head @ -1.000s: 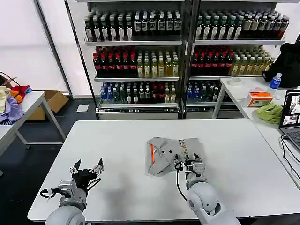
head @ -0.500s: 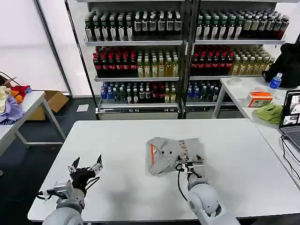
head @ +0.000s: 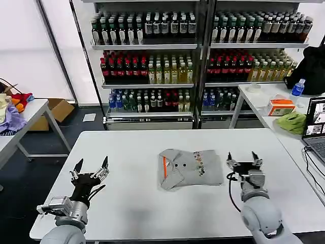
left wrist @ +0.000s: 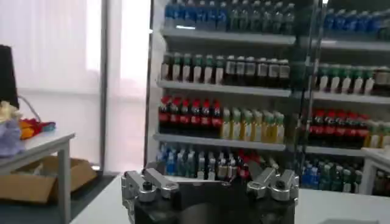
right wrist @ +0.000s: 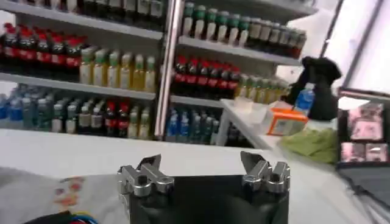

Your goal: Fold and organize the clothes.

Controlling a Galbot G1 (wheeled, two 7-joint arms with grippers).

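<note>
A light grey shirt (head: 190, 169) with collar, buttons, orange trim and a small multicoloured chest print lies folded into a compact rectangle at the middle of the white table (head: 127, 147). My right gripper (head: 244, 158) is open just right of the shirt, apart from it and holding nothing. A corner of the shirt (right wrist: 42, 195) shows in the right wrist view beside the open right gripper (right wrist: 203, 161). My left gripper (head: 92, 166) is open near the table's front left, well away from the shirt, and in its own view the left gripper (left wrist: 207, 173) faces the shelves.
Shelves of bottles (head: 167, 66) stand behind the table. A side table on the right holds a lime-green cloth (head: 293, 122), an orange box (head: 281, 107) and a laptop (head: 316, 127). Another table at the left carries coloured garments (head: 10, 114). A cardboard box (head: 61, 108) sits on the floor.
My right gripper has let go of the shirt's right edge, opened and moved off to the right. The shirt lies as it did before. My left gripper rose.
</note>
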